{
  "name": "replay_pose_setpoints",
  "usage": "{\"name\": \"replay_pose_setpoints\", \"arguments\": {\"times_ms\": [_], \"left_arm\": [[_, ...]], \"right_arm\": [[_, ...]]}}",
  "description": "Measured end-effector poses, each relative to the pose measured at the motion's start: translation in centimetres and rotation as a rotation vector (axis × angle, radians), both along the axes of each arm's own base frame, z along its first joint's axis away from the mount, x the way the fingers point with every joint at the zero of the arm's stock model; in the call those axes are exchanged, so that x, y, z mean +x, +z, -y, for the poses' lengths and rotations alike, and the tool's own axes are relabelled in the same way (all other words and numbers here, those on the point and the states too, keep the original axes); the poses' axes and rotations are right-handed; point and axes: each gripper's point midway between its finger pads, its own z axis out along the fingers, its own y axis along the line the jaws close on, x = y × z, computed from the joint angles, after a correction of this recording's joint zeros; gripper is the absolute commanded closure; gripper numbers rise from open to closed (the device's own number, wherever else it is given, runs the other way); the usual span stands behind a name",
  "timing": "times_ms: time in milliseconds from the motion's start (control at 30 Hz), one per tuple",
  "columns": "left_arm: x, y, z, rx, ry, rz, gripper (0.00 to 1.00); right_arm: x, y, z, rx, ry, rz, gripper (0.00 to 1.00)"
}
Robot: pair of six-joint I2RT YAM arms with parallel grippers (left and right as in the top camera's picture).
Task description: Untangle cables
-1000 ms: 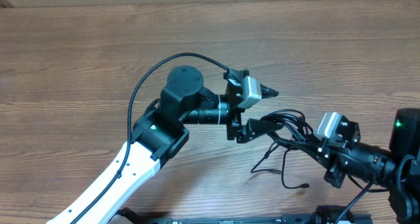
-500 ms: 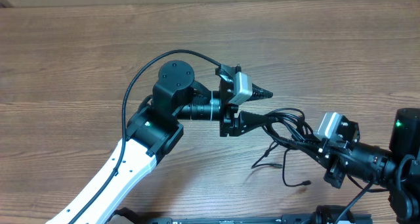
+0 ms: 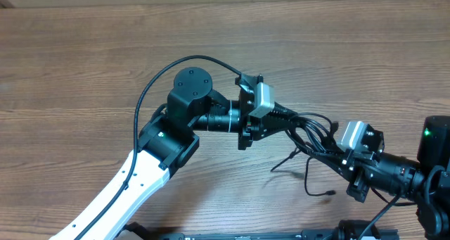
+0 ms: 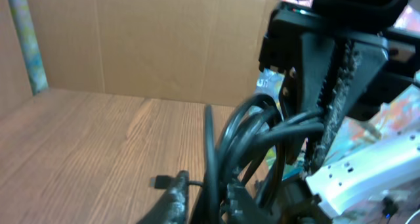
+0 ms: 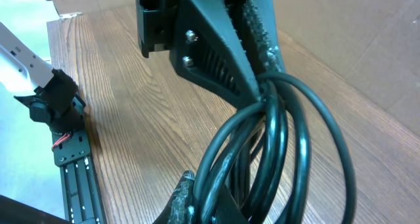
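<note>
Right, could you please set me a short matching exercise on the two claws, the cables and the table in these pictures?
Things:
1. left claw
2. right claw
3. cables
4. table

Descriptions:
a. brown wood grain
b. black, held between both claws
c. shut on the cables near the table's middle
d. shut on the cables at the lower right

Pairs: 1-c, 2-d, 3-b, 4-a

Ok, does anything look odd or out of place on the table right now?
Nothing looks damaged or spilled. The thin black cables run as one tangled bundle between the left hand and the right hand, both shut on it. A loose plug end hangs above the wooden table.
</note>
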Motion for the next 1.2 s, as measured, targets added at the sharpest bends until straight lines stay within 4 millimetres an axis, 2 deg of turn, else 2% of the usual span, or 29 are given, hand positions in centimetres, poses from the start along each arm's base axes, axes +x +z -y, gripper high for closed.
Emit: {"name": "replay_pose_setpoints", "arguments": {"times_ms": [167,333,667,867,933,1033,1200], "left_arm": [[0.0,0.1,0.0,-0.002,0.0,0.003,0.96],[0.0,0.2,0.0,-0.006,0.0,0.008,0.95],[-0.6,0.2,0.5,-0.006,-0.015,0.011,0.89],[-0.3,0.3,0.7,-0.008,0.01,0.02,0.8],[-0.2,0.5,0.8,-0.014,0.014,0.029,0.82],[-0.2,0.5,0.8,-0.017,0.016,0.033,0.96],[0.1,0.5,0.8,-0.015,0.036,0.034,0.96]], "right_arm": [[0.0,0.0,0.0,0.001,0.0,0.0,0.96],[-0.1,0.2,-0.2,0.011,0.01,0.001,0.96],[-0.5,0.6,-0.5,0.039,0.034,0.001,0.96],[-0.7,0.7,-0.7,0.055,0.047,-0.005,0.96],[-0.8,0.8,-0.8,0.06,0.052,-0.007,0.96],[-0.9,0.8,-0.9,0.065,0.056,-0.009,0.96],[-1.1,0.8,-0.9,0.071,0.06,-0.017,0.96]]}}
